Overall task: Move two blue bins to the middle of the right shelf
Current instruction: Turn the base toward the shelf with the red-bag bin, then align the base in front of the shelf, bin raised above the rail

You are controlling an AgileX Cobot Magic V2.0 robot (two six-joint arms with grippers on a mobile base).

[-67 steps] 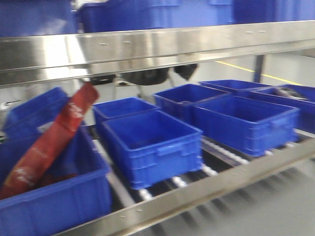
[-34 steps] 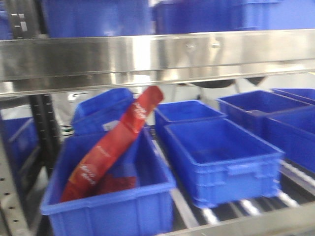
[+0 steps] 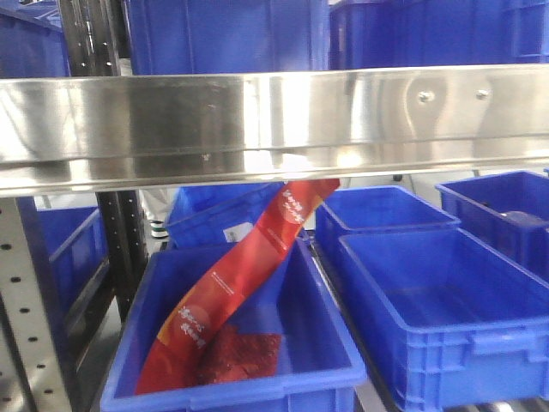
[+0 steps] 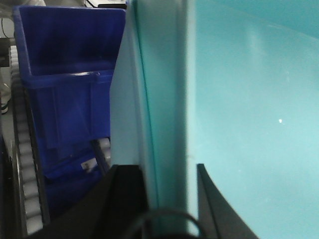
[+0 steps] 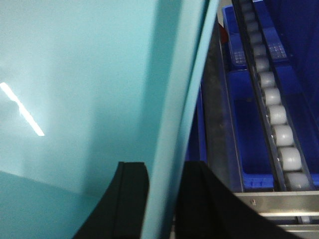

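A steel shelf rail (image 3: 274,116) crosses the front view, with blue bins (image 3: 446,300) on roller tracks (image 5: 276,124) behind it and more bins on the level above. The nearest bin (image 3: 244,343) holds a red packet (image 3: 240,283) leaning against its back wall. Each wrist view shows a pale teal wall: the left gripper (image 4: 167,169) has its jaws astride the teal rim (image 4: 164,99), and the right gripper (image 5: 162,174) likewise (a carried bin, I judge, though it reads teal rather than blue). No placement on the right shelf shows, so delivery seems yet to come. Compared with a second ago, the front view has swung left: the packet's bin sits nearer centre and an upright post (image 3: 116,249) has appeared.
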